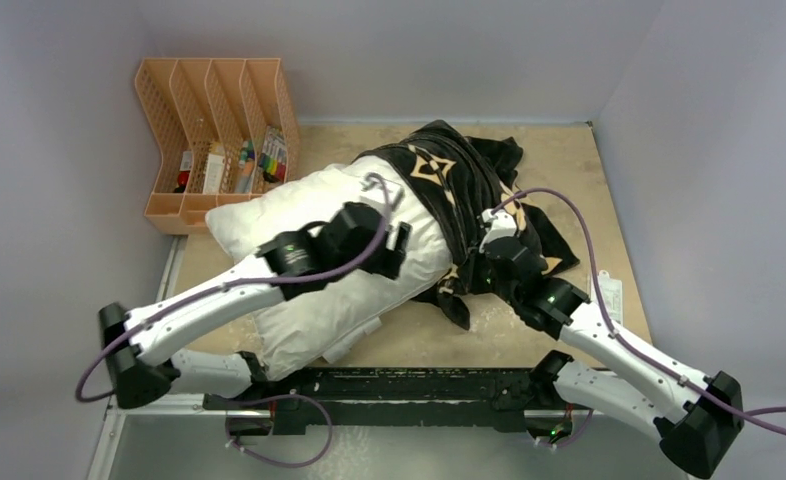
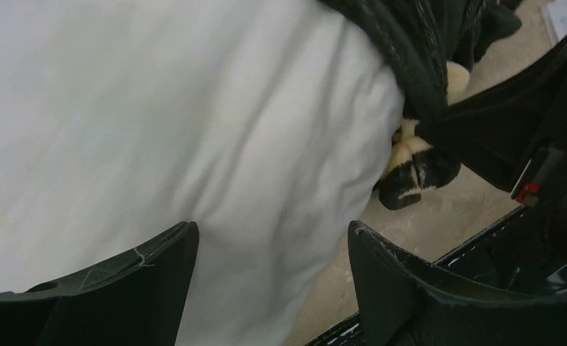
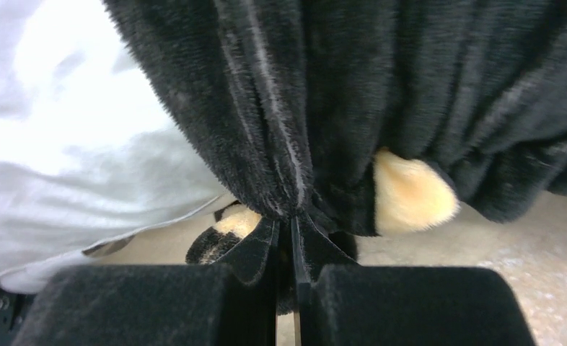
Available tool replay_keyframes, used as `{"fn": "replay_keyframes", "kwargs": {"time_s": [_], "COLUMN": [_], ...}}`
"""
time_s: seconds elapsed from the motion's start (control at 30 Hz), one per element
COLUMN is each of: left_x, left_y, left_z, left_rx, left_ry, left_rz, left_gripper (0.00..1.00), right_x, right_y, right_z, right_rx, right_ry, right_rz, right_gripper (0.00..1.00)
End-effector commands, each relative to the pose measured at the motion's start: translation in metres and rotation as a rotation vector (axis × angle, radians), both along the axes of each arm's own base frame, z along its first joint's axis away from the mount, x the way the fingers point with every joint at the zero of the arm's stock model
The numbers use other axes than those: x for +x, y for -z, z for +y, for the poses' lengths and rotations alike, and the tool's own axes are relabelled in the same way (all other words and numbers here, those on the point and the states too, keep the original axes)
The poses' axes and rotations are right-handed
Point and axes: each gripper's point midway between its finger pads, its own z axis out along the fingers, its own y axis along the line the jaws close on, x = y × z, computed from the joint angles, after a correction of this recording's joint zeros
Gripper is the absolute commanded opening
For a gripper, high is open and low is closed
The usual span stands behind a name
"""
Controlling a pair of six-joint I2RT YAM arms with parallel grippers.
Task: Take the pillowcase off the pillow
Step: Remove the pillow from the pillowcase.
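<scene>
The pillowcase (image 1: 456,185), black plush with tan star and flower motifs, is bunched over the far right end of the pillow (image 1: 289,225) and spills onto the table (image 1: 579,170) beyond it. Most of the white pillow lies bare, stretched diagonally from the middle of the table toward its near left edge.

The right gripper (image 3: 293,225) is closed tight on a gathered fold at the near edge of the pillowcase, its two fingertips pressed together with the black pile pinched between them. A tan patch of the print shows just beside the pinch.

The left gripper (image 2: 273,241) hangs over the bare white part of the pillow near the cover's edge, its fingers (image 2: 161,263) spread wide apart with nothing between them.

At the far left corner of the table stands an orange slotted organizer (image 1: 209,100) with small items in its bins.
</scene>
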Motion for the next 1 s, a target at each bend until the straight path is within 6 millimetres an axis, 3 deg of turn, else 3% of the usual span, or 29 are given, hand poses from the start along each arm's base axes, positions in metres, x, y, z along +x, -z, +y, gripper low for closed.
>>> {"fn": "replay_keyframes", "kwargs": {"time_s": [0.0,0.13,0.23,0.27,0.37,0.53,0.7,0.8,0.87,0.9,0.97], "left_x": [-0.005,-0.003,0.008,0.013,0.027,0.033,0.034,0.028,0.024,0.023,0.021], "left_y": [0.024,0.064,0.099,0.105,0.098,0.055,0.021,0.006,0.002,0.001,0.004], "left_z": [-0.035,-0.038,-0.009,0.006,0.05,0.09,0.151,0.163,0.165,0.166,0.161], "left_rx": [0.215,0.356,0.571,0.661,0.849,0.871,0.828,0.736,0.696,0.687,0.672], "left_ry": [0.212,0.224,0.098,0.026,-0.18,-0.315,-0.458,-0.489,-0.492,-0.492,-0.454], "left_rz": [-0.056,-0.023,0.023,0.02,-0.03,-0.081,-0.06,-0.061,-0.059,-0.056,-0.034], "left_gripper": [0.76,0.78,0.72,0.57,0.01,0.0,0.0,0.0,0.0,0.0,0.0], "right_x": [0.018,0.024,0.027,0.029,0.035,0.034,0.03,0.028,0.028,0.028,0.024], "right_y": [-0.039,-0.048,-0.056,-0.063,-0.073,-0.066,-0.053,-0.039,-0.033,-0.03,-0.035], "right_z": [-0.028,-0.029,-0.029,-0.029,-0.041,-0.073,-0.088,-0.091,-0.083,-0.069,-0.022], "right_rx": [-0.007,0.005,0.027,0.035,-0.01,-0.153,-0.192,-0.189,-0.164,-0.141,-0.051], "right_ry": [0.195,0.222,0.251,0.253,0.298,0.416,0.461,0.478,0.435,0.358,0.074], "right_rz": [-0.097,-0.122,-0.131,-0.147,-0.184,-0.172,-0.127,-0.073,-0.044,-0.039,-0.054], "right_gripper": [0.07,0.06,0.06,0.06,0.05,0.04,0.03,0.02,0.02,0.03,0.1]}}
